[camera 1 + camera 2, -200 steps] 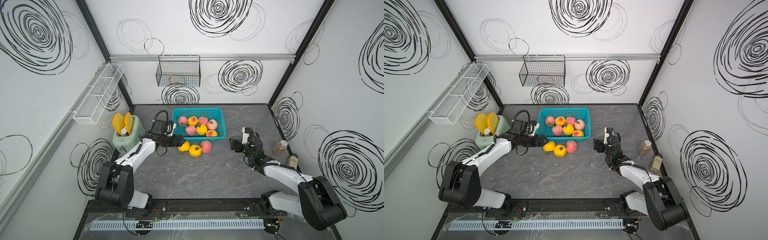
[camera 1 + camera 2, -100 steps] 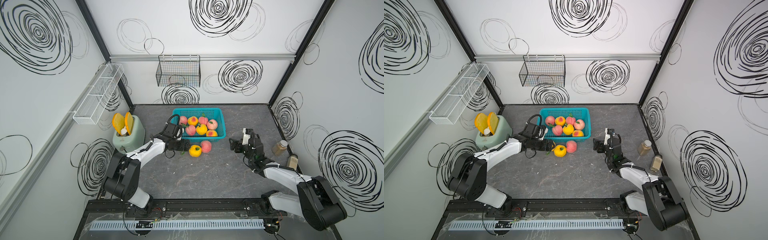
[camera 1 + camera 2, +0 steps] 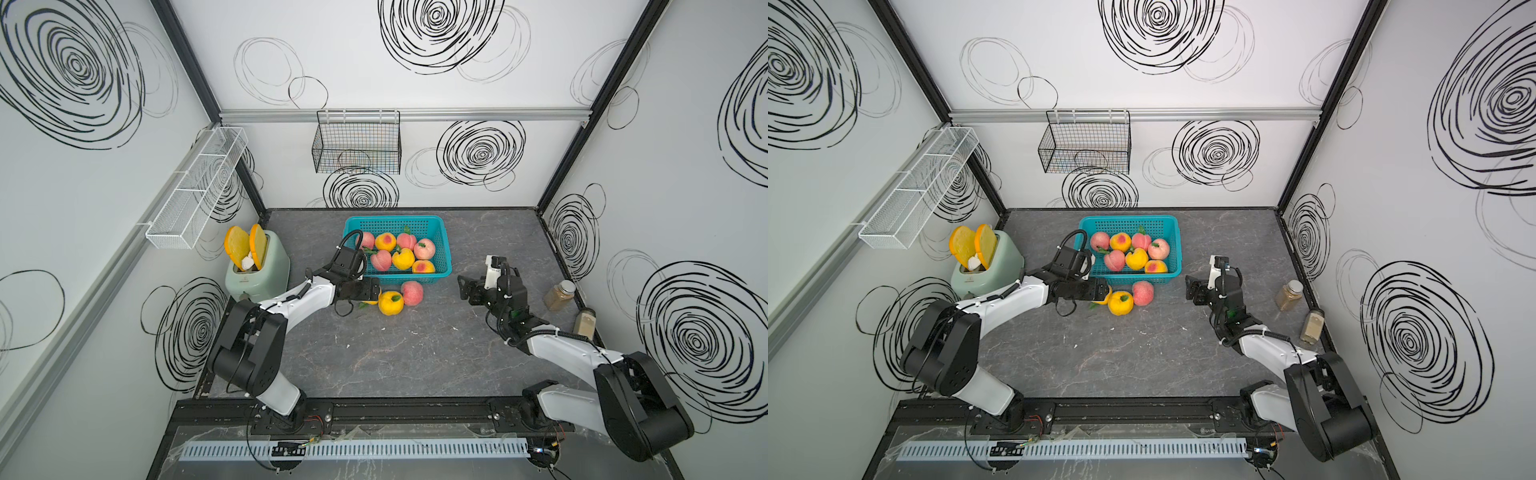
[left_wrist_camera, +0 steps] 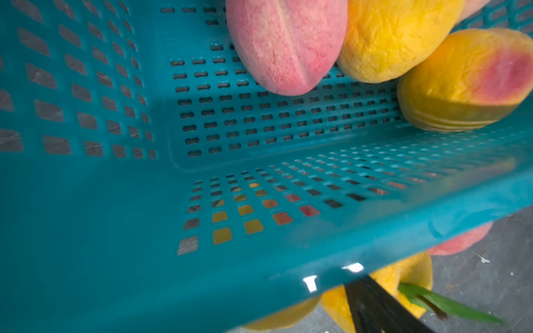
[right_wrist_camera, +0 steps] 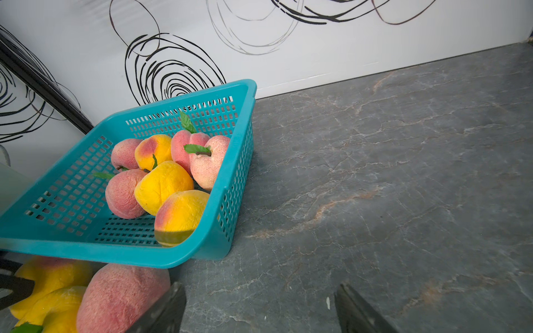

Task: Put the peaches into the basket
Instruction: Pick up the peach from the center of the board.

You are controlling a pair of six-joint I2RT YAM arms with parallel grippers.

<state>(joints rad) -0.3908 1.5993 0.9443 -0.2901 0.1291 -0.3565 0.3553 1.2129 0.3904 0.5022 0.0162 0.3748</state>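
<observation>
- Covering the cell's floor, a dark grey marbled table (image 3: 415, 353) is boxed in by white walls (image 3: 374, 62) scrawled with black swirls. A black wire basket (image 3: 357, 147) hangs on the back wall and a white mesh rack (image 3: 199, 187) on the left wall.
- A mint toaster (image 3: 257, 272) holding two toast slices (image 3: 239, 245) stands at the table's left edge, and two jars (image 3: 559, 294) stand at its right edge.
- The turquoise basket (image 3: 388, 226) rests flat at the back middle of the table, mouth up, its long axis running side to side along the back wall.
- Seven peaches (image 3: 403, 258) lie inside it, spread along its length.
- Three more lie on the table just beside its near rim: a half-hidden yellow peach (image 4: 284, 317), a leafy yellow peach (image 3: 390, 302) and a pink peach (image 3: 412, 293).
- The left gripper (image 3: 372, 291) lies low along that rim, seemingly straddling the half-hidden yellow peach. The left wrist view shows only one black finger (image 4: 375, 305), between the two yellow fruits, so I cannot tell whether it squeezes or sits loose.
- The right gripper (image 5: 259, 317) hovers over bare table to the right of the pink peach, jaws spread wide with nothing between them.
</observation>
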